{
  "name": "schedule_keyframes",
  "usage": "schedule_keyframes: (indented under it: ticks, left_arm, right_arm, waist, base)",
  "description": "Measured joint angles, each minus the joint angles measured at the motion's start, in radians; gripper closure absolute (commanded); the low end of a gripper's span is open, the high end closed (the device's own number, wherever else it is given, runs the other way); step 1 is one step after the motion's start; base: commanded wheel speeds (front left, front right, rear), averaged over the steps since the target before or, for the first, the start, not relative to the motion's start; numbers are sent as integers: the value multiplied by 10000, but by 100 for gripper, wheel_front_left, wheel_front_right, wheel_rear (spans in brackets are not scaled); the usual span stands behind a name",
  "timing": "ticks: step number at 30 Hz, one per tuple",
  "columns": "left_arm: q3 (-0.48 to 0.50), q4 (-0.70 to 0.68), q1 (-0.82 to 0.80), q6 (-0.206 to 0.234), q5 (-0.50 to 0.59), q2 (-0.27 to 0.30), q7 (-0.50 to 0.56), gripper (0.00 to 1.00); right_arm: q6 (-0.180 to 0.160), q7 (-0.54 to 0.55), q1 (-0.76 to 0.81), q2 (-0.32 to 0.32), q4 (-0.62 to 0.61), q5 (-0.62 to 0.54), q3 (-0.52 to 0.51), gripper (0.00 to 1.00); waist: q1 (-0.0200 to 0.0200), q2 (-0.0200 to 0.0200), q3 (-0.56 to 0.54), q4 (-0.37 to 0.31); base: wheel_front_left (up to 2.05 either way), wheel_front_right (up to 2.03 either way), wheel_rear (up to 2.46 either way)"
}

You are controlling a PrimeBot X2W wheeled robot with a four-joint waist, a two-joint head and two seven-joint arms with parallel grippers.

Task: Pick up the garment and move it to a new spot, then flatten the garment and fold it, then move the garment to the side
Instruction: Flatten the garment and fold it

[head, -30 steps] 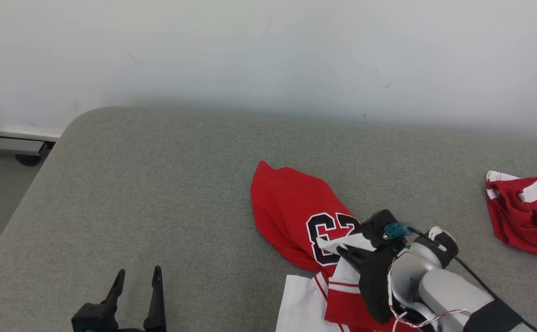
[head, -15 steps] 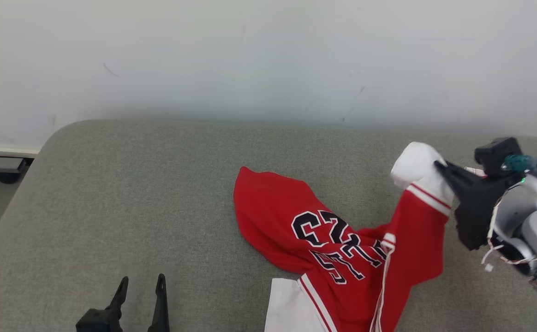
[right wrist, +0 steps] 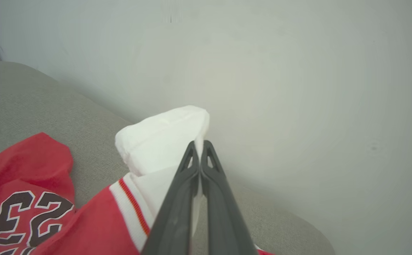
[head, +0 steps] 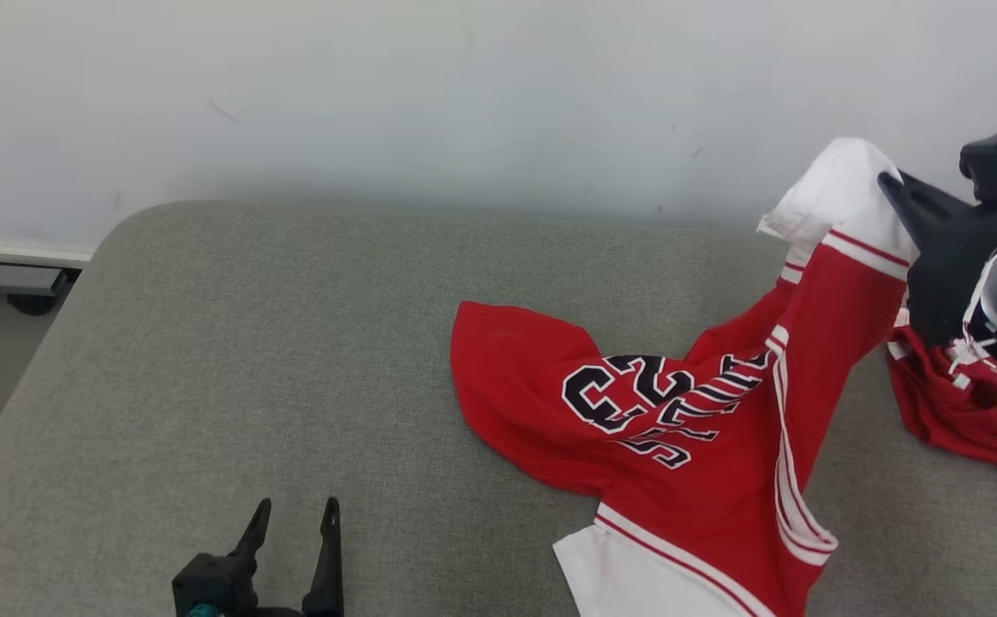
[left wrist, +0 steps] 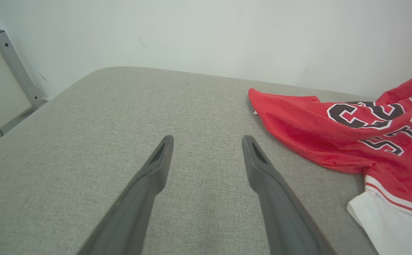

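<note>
Red jersey (head: 678,411) has been hoisted up and rightward within the last second by its white end, pinched in the closed right gripper (head: 888,182), most still draped on the grey cushion (head: 250,343), so relocation is judged underway; left gripper (head: 297,506) is held agape, idle.

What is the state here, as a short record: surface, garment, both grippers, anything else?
surface: grey padded surface against a pale wall
garment: red jersey, number 23 showing, one white end held up, the rest crumpled on the surface
right gripper: shut on the jersey's white end, high at the right
left gripper: open, over bare surface, apart from the jersey
other: second red garment at the far right, partly behind the right gripper
</note>
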Motion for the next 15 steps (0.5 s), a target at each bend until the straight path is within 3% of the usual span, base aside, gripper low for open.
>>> schedule_keyframes:
  ticks: [9, 14, 15]
  left_arm:
    - [-320, -117, -377, -4, 19, -44, 213, 0]
    - [-483, -128, -565, -2, 19, -67, 261, 0]
    - [-529, -130, -563, -2, 19, -77, 303, 0]
  right_arm:
    - [159, 6, -1770, 38, 1724, -606, 207, 100]
    - [165, 115, -1959, 186, 2727, -775, 558, 100]
    - [165, 173, -1957, 288, 2899, -777, 619, 95]
  waist:
    - [0, 0, 292, 452]
    - [1, 0, 503, 710]
    - [1, 0, 545, 751]
  base:
    - [0, 0, 0]
    - [0, 0, 0]
    - [0, 0, 0]
